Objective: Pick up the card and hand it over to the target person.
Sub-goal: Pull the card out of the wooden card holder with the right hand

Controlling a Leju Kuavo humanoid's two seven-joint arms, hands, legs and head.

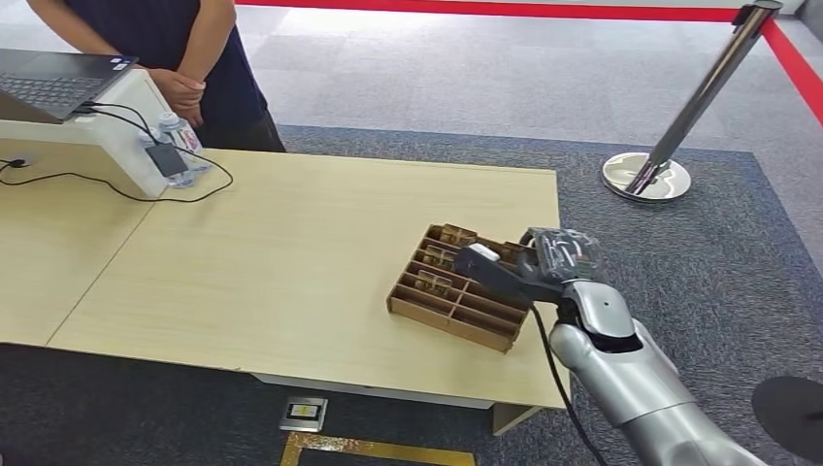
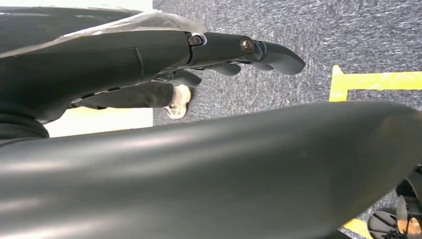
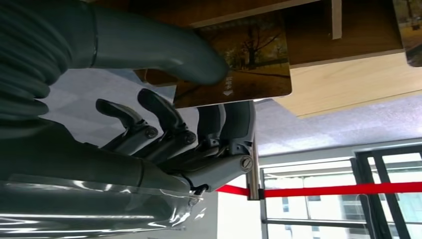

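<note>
Grey carpet surrounds the table (image 1: pixel 291 252), where my right hand (image 1: pixel 543 262) reaches over the tray (image 1: pixel 456 311) while a person (image 1: pixel 184 58) waits beyond. Left wrist: my left hand (image 2: pixel 149 59) hangs with fingers loosely curled, holding nothing. Right wrist: my thumb (image 3: pixel 164 50) and fingers (image 3: pixel 226 119) pinch the card (image 3: pixel 244 64).

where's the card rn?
The card is in the right hand, pinched between thumb and fingers in the right wrist view. In the head view that hand is over the tray, near the table's right edge.
</note>
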